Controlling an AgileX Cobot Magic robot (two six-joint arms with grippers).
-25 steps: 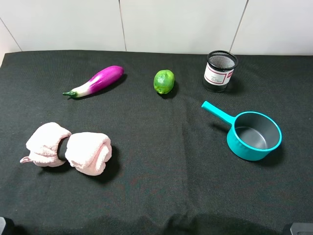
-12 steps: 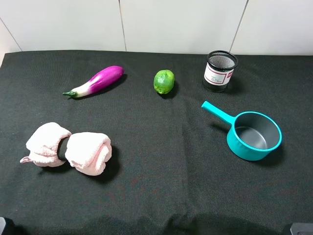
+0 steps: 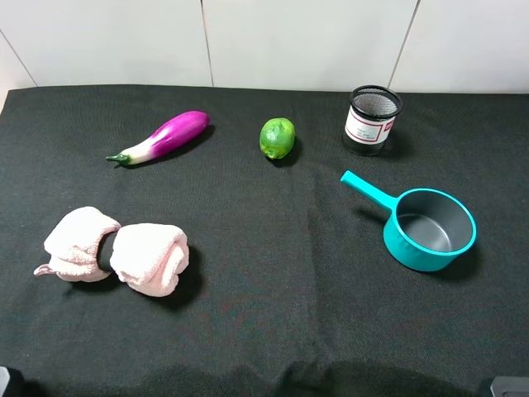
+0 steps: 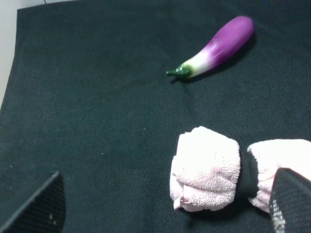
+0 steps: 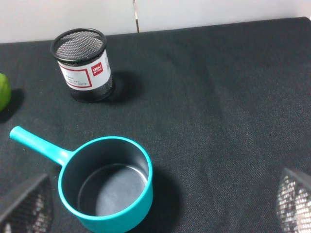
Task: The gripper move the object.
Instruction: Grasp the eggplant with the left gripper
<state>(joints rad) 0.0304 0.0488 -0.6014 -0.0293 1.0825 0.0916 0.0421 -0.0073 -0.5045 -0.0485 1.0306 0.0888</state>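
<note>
left wrist view shows the left gripper [image 4: 165,208] with jaws spread wide and empty; the eggplant [image 4: 216,46] lies ahead on the black cloth [image 4: 97,97], beyond the pink towel [image 4: 206,170], long axis slanted, green stem nearer. the right gripper [image 5: 160,204], likewise spread, sits well apart from it.

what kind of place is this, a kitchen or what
Likely a robot test bench, not a kitchen: a black-clothed table against plain white wall panels, with unrelated props laid out apart: a toy eggplant, a lime, a rolled pink towel, a teal saucepan and a mesh pen cup.
</note>
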